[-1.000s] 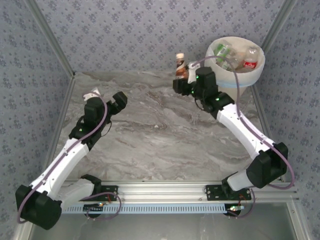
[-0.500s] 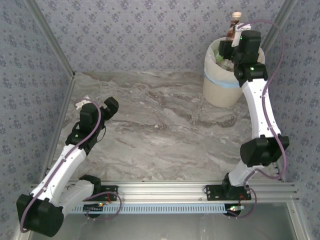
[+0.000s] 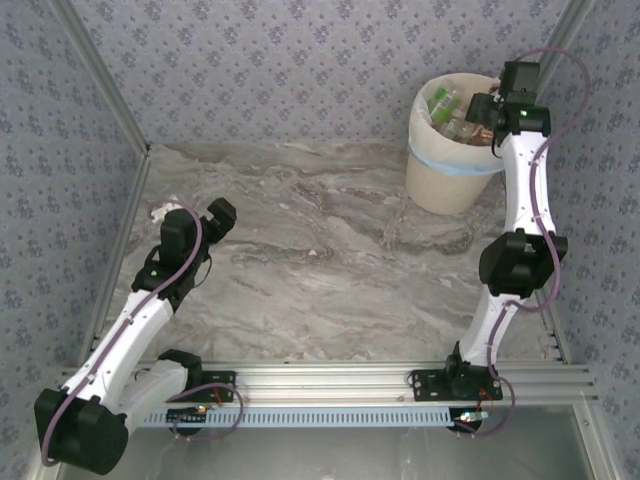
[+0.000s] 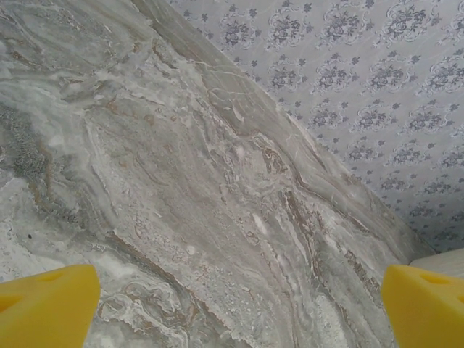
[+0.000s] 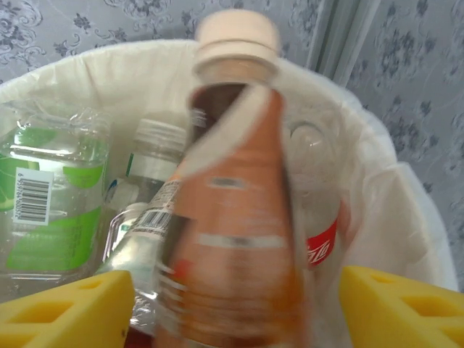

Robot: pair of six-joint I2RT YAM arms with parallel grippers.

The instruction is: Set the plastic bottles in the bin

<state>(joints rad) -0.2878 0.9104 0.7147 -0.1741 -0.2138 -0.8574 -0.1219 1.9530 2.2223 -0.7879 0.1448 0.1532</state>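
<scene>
A grey-veined marble surface (image 3: 320, 260) spreads across the enclosure, closed in at the back and on both sides by walls (image 3: 300, 60) papered in pale blue-grey with a repeating small floral motif. Slanting metal posts (image 3: 100, 80) mark the back corners, and an aluminium rail (image 3: 330, 380) runs along the near edge with a slotted strip (image 3: 330, 415) just in front of it.

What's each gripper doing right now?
Left gripper: open, empty.
Right gripper: open; the blurred orange-labelled clear plastic bottle sits between its fingers, touching neither, above the round cream-white bin.
</scene>
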